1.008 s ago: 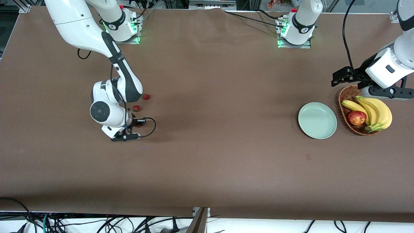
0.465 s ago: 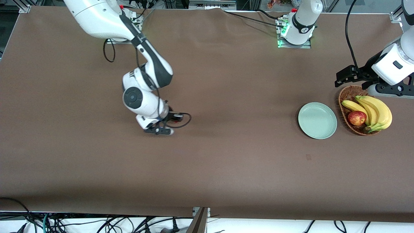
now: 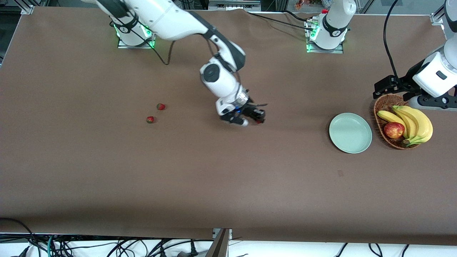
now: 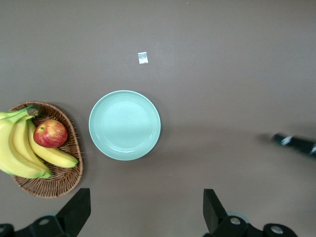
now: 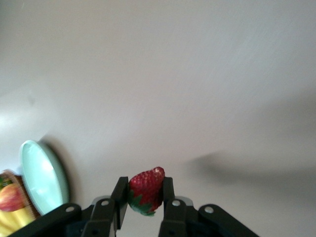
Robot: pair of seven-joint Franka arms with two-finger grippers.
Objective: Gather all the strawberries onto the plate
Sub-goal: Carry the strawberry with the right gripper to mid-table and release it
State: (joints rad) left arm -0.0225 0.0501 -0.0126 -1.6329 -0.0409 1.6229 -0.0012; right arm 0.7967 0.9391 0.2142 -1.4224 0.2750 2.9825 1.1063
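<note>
A red strawberry (image 5: 144, 190) with a green cap is clamped between the fingers of my right gripper (image 3: 257, 119), which hangs over the middle of the table. Two more strawberries (image 3: 161, 106) (image 3: 150, 119) lie on the brown cloth toward the right arm's end. The mint-green plate (image 3: 350, 132) sits empty toward the left arm's end, beside the basket; it also shows in the left wrist view as the plate (image 4: 124, 125). My left gripper (image 3: 385, 86) waits open above the basket's edge, nothing between its fingers (image 4: 79, 210).
A wicker basket (image 3: 382, 103) holds bananas (image 3: 416, 123) and a red apple (image 3: 393, 130) beside the plate. A small pale tag (image 4: 142, 58) lies on the cloth nearer the front camera than the plate. Bare cloth stretches between my right gripper and the plate.
My right arm has lifted one strawberry away from the other two and swung it toward the plate. The left arm has shifted only slightly and stayed open.
</note>
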